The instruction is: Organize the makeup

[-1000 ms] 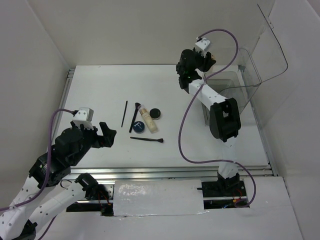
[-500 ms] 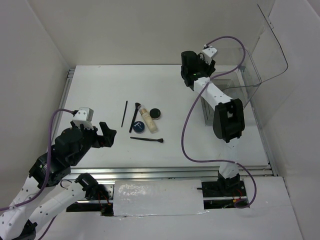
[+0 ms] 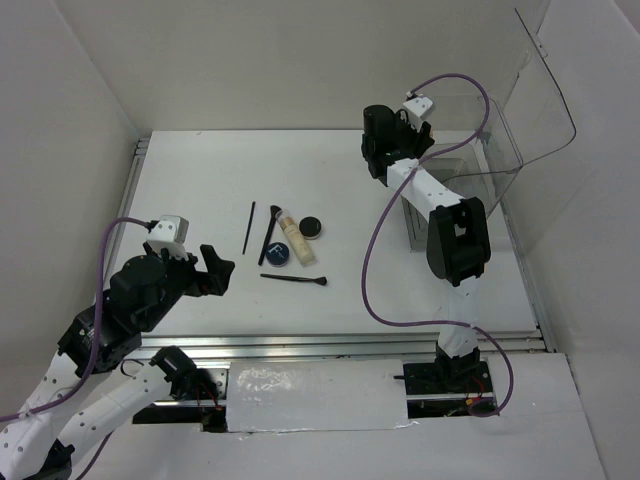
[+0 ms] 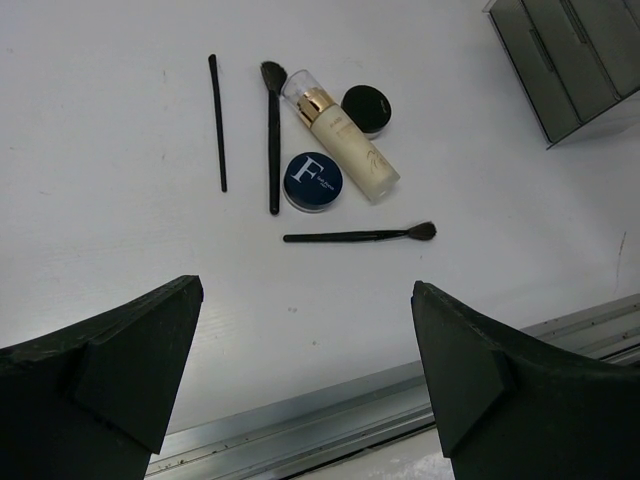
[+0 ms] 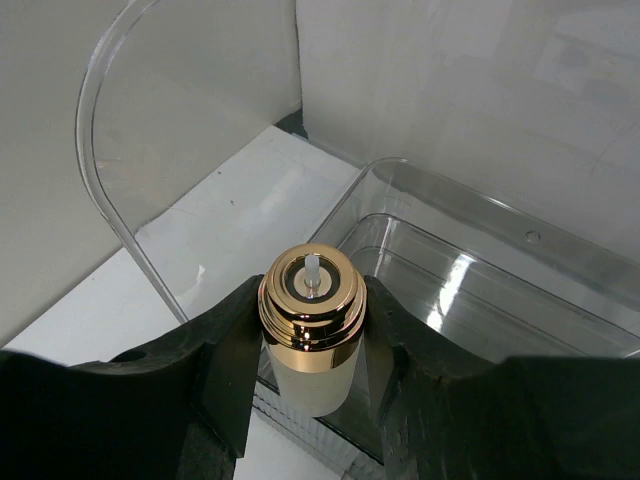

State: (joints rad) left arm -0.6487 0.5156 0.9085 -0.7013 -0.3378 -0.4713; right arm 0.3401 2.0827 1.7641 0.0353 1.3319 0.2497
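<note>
The right arm's wrist has turned a little since a second ago and has hardly shifted in the last half second. The right gripper (image 5: 310,345) is pinching an upright beige bottle (image 5: 310,290) by its frosted body, gold collar up. Just beyond and below it sits the clear box (image 5: 480,300). The left arm has not moved. The left gripper (image 4: 305,290) hangs with its fingers spread wide and nothing between them.

Ahead of those fingers the rest of the makeup lies where it was. A second beige bottle (image 4: 345,150) is on its side, touching the dark-blue compact (image 4: 313,181), with the black compact (image 4: 366,108) just past it. Two brushes (image 4: 272,130) (image 4: 360,235) and a thin pencil (image 4: 217,122) lie close by.

The table (image 4: 100,200) is white, edged by a metal rail (image 4: 330,425), with pale walls (image 3: 250,60) around.
</note>
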